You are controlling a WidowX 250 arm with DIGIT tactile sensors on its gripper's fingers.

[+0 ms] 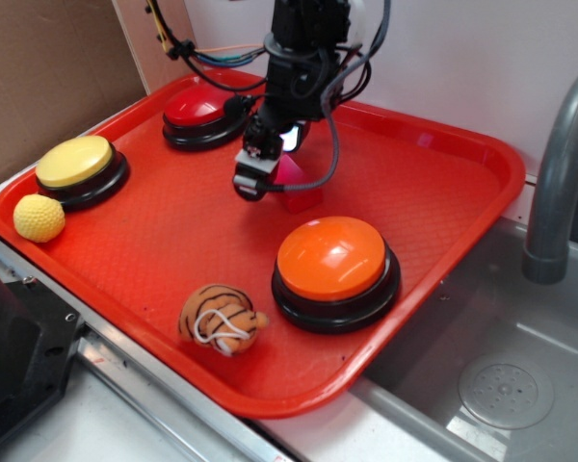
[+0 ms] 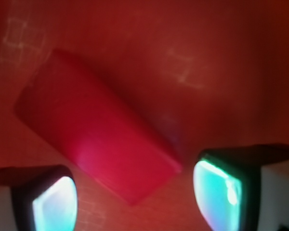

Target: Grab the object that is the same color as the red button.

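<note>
Exterior view: gripper (image 1: 260, 173) is hovering low over the red tray (image 1: 443, 154) at upper centre, the red block (image 1: 294, 188) lying on the tray, peeking out just beside it.
Red button (image 1: 200, 108): sitting upper left, near the arm.
Orange button (image 1: 332, 260): resting lower right, apart.
Wrist view: block (image 2: 96, 139) is lying diagonally, centre-left; fingertips (image 2: 53, 204) are standing apart, not touching it.
Risk: block is sitting ahead of the jaws and skewed; closing now is likely pinching a corner, spinning it away.
</note>
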